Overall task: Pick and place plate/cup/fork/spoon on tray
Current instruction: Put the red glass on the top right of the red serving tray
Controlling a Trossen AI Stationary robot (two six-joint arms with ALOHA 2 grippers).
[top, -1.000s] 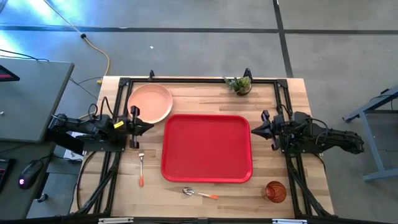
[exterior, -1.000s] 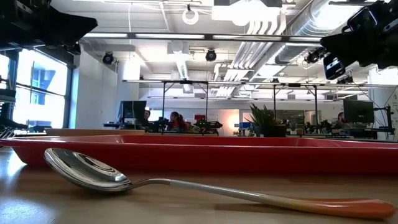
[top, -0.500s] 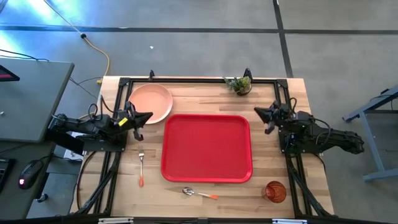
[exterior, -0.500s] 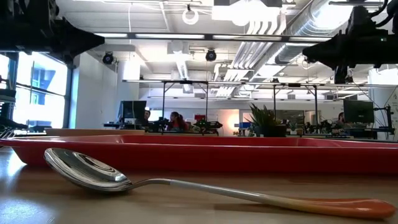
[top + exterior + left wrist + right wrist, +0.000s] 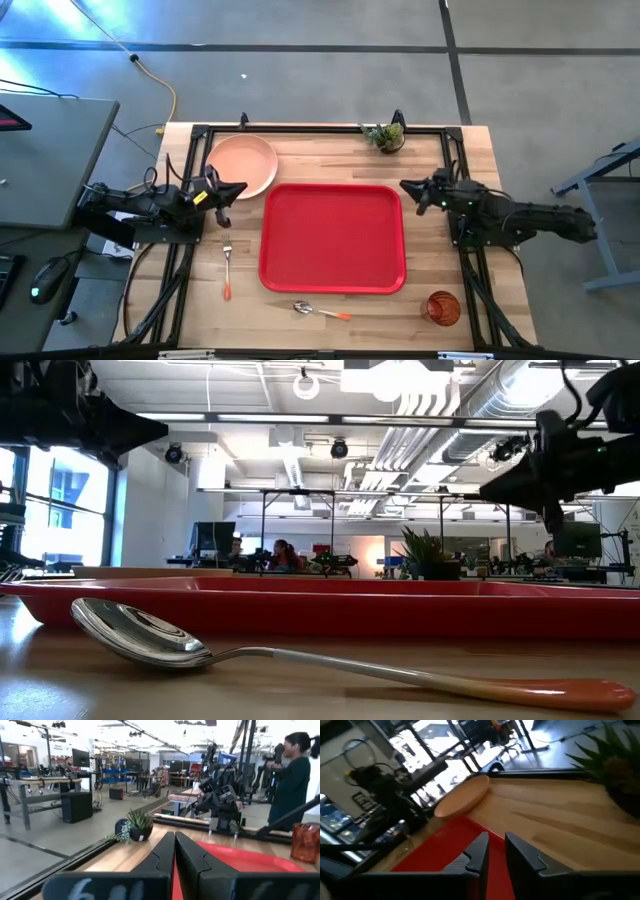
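Observation:
The red tray (image 5: 333, 238) lies mid-table. The peach plate (image 5: 241, 166) rests flat at the far left, and the fork (image 5: 227, 268) lies left of the tray. The spoon (image 5: 320, 311) lies in front of the tray's near rim, and the red-orange cup (image 5: 443, 308) stands at the near right. My left gripper (image 5: 238, 188) hovers shut beside the plate's near right rim, fingers together (image 5: 175, 840). My right gripper (image 5: 404, 187) hovers off the tray's far right corner, with a narrow gap between its fingers (image 5: 496, 845). Neither holds anything.
A small potted plant (image 5: 384, 136) stands at the far edge, right of centre. A black frame (image 5: 320, 129) runs along the table's sides and far edge. A person (image 5: 292, 775) stands beyond the table's right side in the left wrist view.
My left gripper has swung from pointing at the tray toward the table's far edge, nearer the plate. My right gripper has swung toward the far edge, then reached left toward the tray's far right corner, rolling and sinking slightly. The tableware has stayed put.

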